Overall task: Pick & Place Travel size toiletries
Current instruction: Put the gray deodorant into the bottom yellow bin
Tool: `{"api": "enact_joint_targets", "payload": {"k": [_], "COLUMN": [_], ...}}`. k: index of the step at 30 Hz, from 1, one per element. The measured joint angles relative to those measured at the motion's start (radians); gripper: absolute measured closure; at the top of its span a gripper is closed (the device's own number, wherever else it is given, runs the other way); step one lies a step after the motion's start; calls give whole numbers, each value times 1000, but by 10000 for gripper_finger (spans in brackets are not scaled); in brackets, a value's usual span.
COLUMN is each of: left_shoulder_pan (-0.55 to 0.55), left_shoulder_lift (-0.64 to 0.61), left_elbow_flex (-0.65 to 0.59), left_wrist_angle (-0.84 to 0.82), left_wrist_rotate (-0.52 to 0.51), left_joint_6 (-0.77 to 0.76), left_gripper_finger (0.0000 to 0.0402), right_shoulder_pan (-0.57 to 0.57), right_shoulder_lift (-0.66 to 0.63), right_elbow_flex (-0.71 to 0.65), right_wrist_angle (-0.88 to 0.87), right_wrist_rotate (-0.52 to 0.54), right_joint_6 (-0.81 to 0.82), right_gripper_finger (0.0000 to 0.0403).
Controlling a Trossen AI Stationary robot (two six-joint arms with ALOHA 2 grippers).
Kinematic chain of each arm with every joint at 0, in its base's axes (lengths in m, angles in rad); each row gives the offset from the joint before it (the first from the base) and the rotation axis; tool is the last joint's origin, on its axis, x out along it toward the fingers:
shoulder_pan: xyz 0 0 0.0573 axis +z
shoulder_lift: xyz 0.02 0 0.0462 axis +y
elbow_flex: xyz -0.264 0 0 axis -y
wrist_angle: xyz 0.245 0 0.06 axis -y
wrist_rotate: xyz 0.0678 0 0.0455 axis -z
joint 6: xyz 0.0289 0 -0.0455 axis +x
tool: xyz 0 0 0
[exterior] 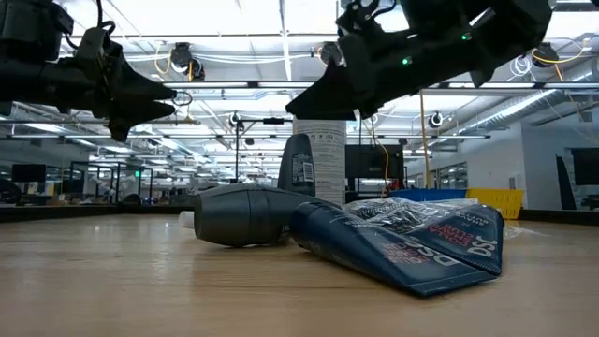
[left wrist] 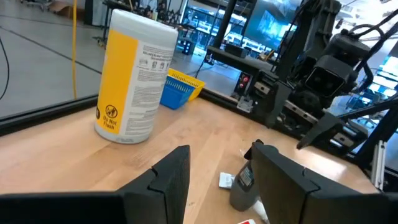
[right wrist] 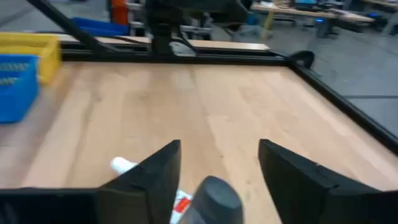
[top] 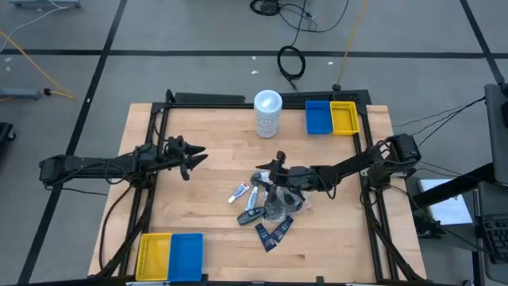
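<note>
Tubes, grey bottles, navy sachets (top: 274, 232) heaped at table centre

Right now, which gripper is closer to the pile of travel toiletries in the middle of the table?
Right. The right gripper hovers open at the pile of toiletries, just above its far edge. The left gripper hangs open, well off to the pile's left.

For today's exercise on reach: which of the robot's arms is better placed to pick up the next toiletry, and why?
The right. The right gripper is open and hovers at the toiletry pile, with a dark grey mini bottle between its fingers' line. The left gripper, also open, waits apart near the table's left side.
</note>
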Motion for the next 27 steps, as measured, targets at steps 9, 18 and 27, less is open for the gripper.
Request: {"api": "enact_joint_targets", "payload": {"k": [9,18,27], "left_shoulder_pan": [-1,-1,-1], "left_shoulder_lift": [50,73,73], "left_elbow_flex": [0,0,0], "left_wrist_angle": [17,46,52], "left_wrist_rotate": [0,0,0], "left_joint_6": [-2,5,6], "left_gripper_finger": [231,231,231], "right_shoulder_pan": [-14,-19,-20], "right_shoulder_lift": [45,65,65], "right_elbow_flex": [8,8,8], "right_wrist_angle": [40,30,12], "right_wrist_rotate": [29,-26,-28], "right_joint_6": [29,78,79], "right_gripper_finger": [110,108,109]}}
